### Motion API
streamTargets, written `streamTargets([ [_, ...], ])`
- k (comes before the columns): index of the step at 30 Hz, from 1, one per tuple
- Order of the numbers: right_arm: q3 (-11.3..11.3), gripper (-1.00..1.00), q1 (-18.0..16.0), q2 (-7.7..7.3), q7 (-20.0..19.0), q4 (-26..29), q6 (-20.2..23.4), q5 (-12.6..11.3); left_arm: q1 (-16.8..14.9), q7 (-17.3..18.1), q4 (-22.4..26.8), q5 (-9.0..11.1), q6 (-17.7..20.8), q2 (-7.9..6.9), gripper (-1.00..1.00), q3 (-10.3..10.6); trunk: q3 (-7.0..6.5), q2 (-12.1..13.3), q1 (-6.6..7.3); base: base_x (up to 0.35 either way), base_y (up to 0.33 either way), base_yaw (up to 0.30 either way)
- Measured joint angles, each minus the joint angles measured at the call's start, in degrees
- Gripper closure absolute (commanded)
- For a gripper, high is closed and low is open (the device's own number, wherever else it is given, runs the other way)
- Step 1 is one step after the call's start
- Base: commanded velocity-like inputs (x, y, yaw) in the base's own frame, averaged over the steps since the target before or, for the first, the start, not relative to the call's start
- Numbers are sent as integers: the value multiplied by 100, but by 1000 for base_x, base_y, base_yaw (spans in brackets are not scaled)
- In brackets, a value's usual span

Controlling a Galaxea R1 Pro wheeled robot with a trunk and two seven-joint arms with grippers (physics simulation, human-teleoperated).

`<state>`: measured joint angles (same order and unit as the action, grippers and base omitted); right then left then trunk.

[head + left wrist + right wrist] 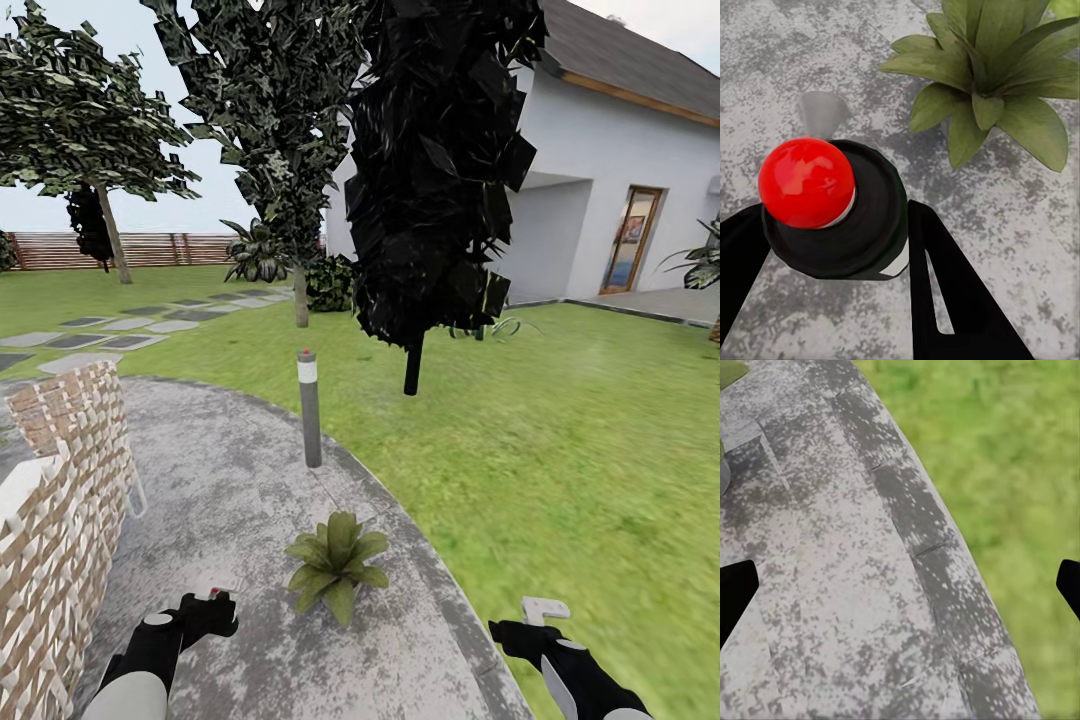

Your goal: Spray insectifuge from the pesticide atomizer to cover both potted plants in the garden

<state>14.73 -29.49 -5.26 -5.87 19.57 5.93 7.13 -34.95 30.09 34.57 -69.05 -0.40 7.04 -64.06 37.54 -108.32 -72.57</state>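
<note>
My left end effector (832, 247) was clamped on the pesticide atomizer (844, 225), taken around its dark body below the red knob (806, 182). It looked light, rigid and probably slick. A potted plant (337, 562) sat near on the patio (230, 480). My right end effector (900, 585) was spread wide, empty.

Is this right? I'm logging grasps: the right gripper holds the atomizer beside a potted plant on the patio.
Wrong arm. The left wrist view shows the left gripper shut on the atomizer, beside the potted plant on the patio. The right gripper is open and holds nothing, seen in the right wrist view.
</note>
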Motion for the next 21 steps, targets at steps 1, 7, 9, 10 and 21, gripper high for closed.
streamTargets([
  [1, -1, -100, 0, 2, -1, 0, 0, 0, 2, 0, 0, -1, 0, 0, 100, 0, 0, 0, 0, 0, 0, 0],
  [7, -1, -100, 1, 4, -2, 0, 0, 0, 3, -2, -7, 2, 0, 2, 100, 0, -36, 79, 43, 0, 0, 0],
  [9, 0, -100, 2, 4, -3, 0, 0, 0, 1, -2, -4, 2, 0, 2, 100, 0, -71, 159, 87, 0, 0, 0],
  [10, 1, -100, 0, 2, -3, 0, 0, 0, 1, -1, -4, 2, 0, 5, 100, 0, -89, 199, 109, 0, 0, 0],
  [21, 4, -100, -1, -3, 9, 0, 0, 0, 2, 0, -9, 0, 0, 9, 100, 0, -251, 562, 308, 0, 0, 0],
])
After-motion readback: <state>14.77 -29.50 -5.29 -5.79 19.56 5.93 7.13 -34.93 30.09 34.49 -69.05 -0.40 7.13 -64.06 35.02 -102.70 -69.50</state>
